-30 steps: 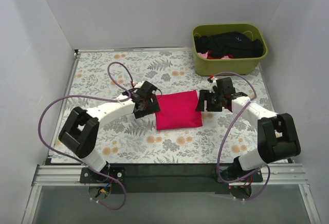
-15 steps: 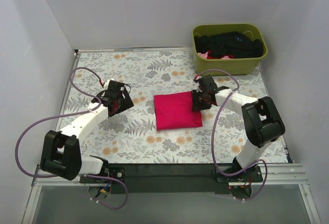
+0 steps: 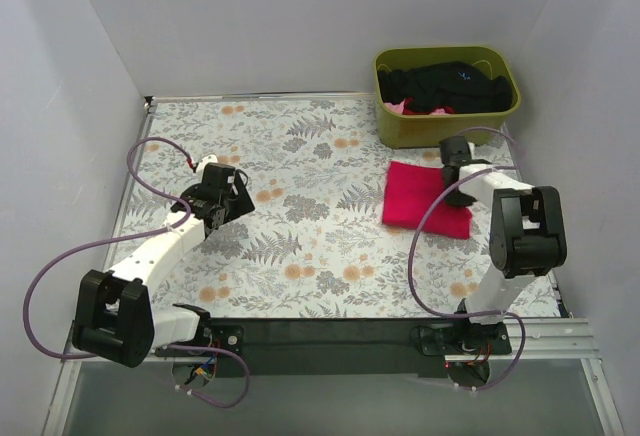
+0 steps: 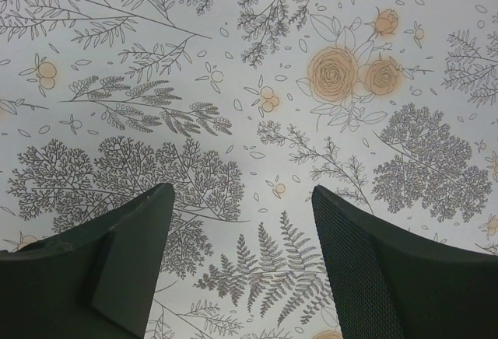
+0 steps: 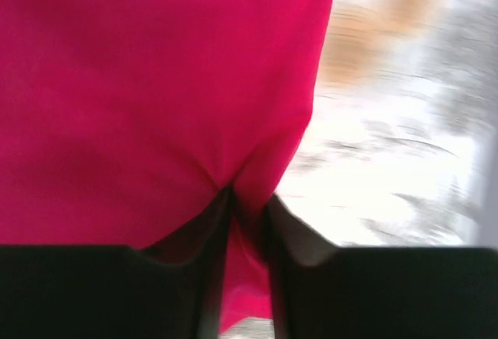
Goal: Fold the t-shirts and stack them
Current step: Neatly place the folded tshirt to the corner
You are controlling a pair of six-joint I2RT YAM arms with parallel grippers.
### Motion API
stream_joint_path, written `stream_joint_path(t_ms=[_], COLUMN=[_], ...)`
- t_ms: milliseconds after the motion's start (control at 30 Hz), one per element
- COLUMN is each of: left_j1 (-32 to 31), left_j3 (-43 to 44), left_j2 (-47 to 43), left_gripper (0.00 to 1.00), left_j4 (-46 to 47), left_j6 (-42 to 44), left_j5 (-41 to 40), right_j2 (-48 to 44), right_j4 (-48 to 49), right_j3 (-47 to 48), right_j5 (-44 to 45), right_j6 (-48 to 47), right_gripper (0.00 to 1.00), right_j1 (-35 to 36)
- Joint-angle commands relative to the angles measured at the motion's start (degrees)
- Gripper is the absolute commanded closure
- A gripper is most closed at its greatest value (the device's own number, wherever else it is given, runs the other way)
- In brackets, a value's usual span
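On the right side of the worktop [image 3: 300, 146], just in front of the green bin [image 3: 440, 129], lies the folded red t-shirt [image 3: 420, 201].

The right end effector [image 5: 247, 218] is squeezed narrow on one edge of the shirt, so the cloth bunches into a small crease between its fingers. I think it holds on like this to slide the neat red square to a spot where a stack can grow. The left end effector [image 4: 241, 199] hangs wide and holds nothing, well apart over the flowery worktop and out of the way. More black t-shirts [image 3: 445, 86] wait in the bin, not yet folded.
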Motion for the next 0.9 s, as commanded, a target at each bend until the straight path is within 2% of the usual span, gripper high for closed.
stream_joint_path(t_ms=[0,33,133,267,300,500,667,833,867], left_j1=[0.6,0.7,0.7,0.8,0.9,0.9,0.8,0.8,0.8], left_j3=[0.1,-0.1,-0.5,-0.5,-0.7,-1.3,-1.3,-1.3,-1.3], left_j2=[-2.0,-2.2,-2.8,-2.3,-2.3,-2.4,-2.2,-2.1,-1.9], left_gripper=[0.34,0.34,0.34,0.34,0.34,0.34,0.34,0.35,0.34], left_j4=[1.5,1.6,2.1,1.9,1.9,2.0,2.0,2.1,2.1], left_j6=[1.2,1.2,1.2,1.0,1.0,0.7,0.7,0.7,0.7], left_j5=[-0.5,-0.6,-0.4,-0.4,-0.5,-0.5,-0.8,-0.5,-0.5], right_j2=[1.4,1.6,1.5,-4.3,-5.4,-13.6,-16.5,-15.2,-14.7], right_j4=[-7.8,-9.2,-11.5,-11.4,-10.5,2.7,6.6,8.5,8.6], right_j3=[5.8,8.0,13.8,11.8,10.3,-7.3,-15.2,-15.8,-15.3], right_j5=[21.9,23.3,21.2,7.3,0.9,-16.4,-19.8,-20.2,-20.2], right_j6=[-3.6,-3.5,-1.8,6.6,8.6,18.4,19.1,15.1,14.5], right_gripper=[0.71,0.59,0.45,0.44,0.44,0.48,0.48,0.48,0.48], right_j1=[-6.1,-6.2,-6.2,-6.2,-6.2,-7.8,-12.5,-24.5,-24.5])
